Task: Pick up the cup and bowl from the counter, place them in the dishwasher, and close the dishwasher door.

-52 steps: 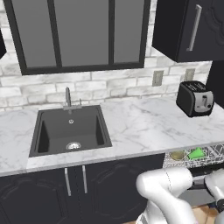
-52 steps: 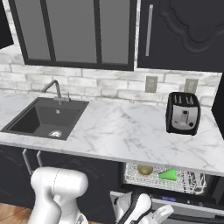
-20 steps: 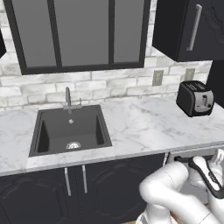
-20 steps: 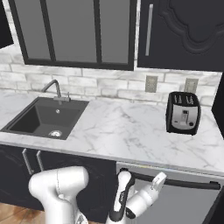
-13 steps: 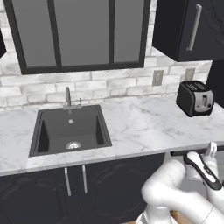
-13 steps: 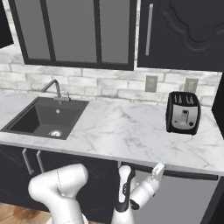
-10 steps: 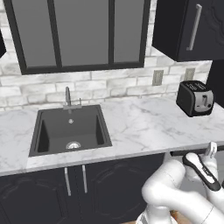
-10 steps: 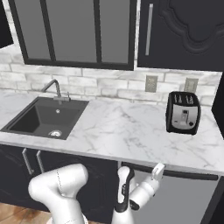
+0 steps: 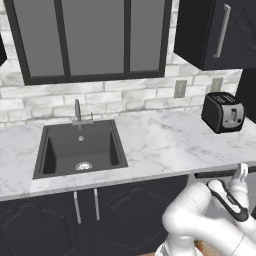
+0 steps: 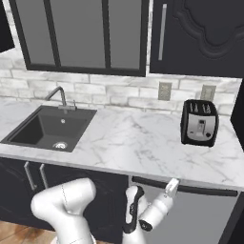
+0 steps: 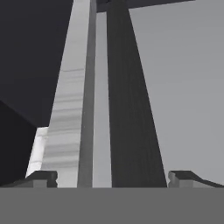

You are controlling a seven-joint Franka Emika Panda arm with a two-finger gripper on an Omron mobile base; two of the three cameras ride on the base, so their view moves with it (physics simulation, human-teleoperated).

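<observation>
We see the gripper [image 10: 172, 184] spread wide and holding nothing, its fingertips [image 11: 43, 177] either side of the handle bar [image 11: 131, 109]. It sits at the top edge of the shut dishwasher door [image 10: 190, 217], just under the counter [image 10: 143, 143].

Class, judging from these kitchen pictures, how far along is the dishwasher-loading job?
Done: no cup or bowl lies on the counter, and the dishwasher door stands shut against it. In hand: nothing; the gripper sits open at the door's top edge. Left: seemingly nothing.
</observation>
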